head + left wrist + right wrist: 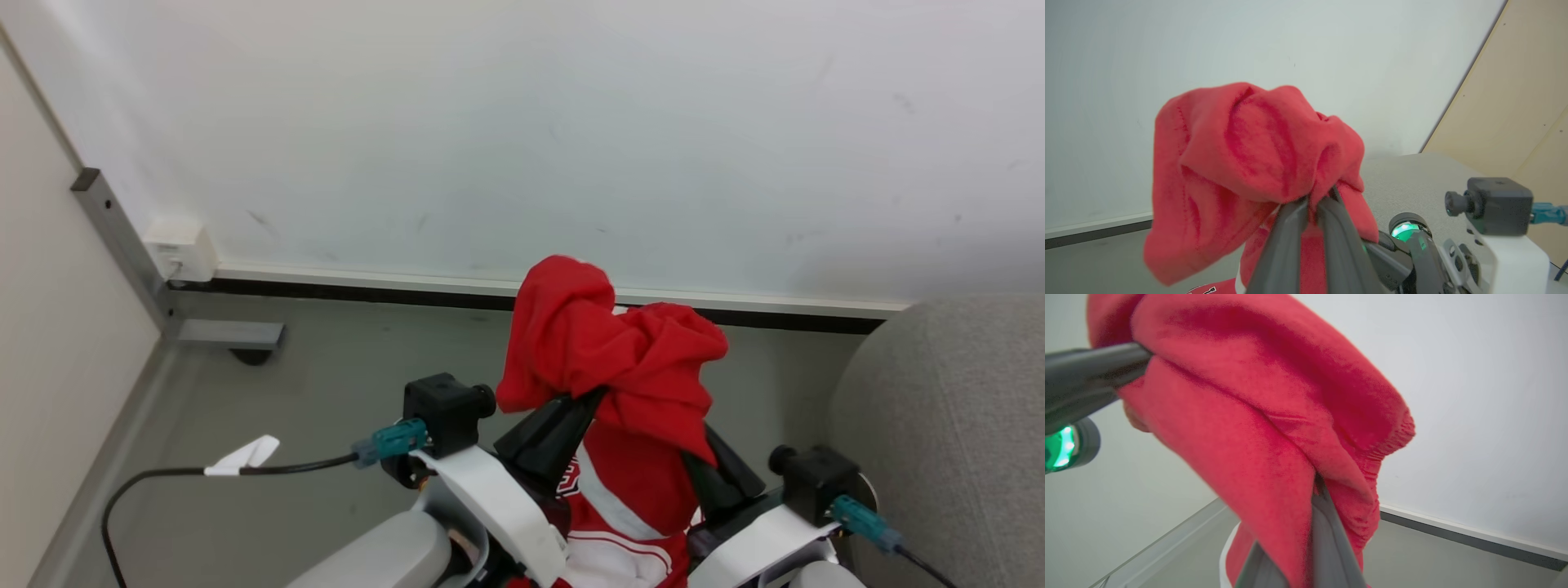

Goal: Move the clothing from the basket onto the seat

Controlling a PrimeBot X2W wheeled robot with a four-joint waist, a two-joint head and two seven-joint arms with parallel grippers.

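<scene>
Red clothing (620, 359) — bunched, raised just left of the seat (947, 425) — was held by left gripper (581, 402) and right gripper (704, 447), both jaws clenched on its fabric.

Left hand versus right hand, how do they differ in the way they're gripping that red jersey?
The left hand slants up toward the right hand's side; the right hand slants back toward the left hand. The left hand's fingertips show bare where they pinch the red jersey; the right hand's are draped over by it. Shared: both are shut on the same jersey, held up before the wall.
</scene>
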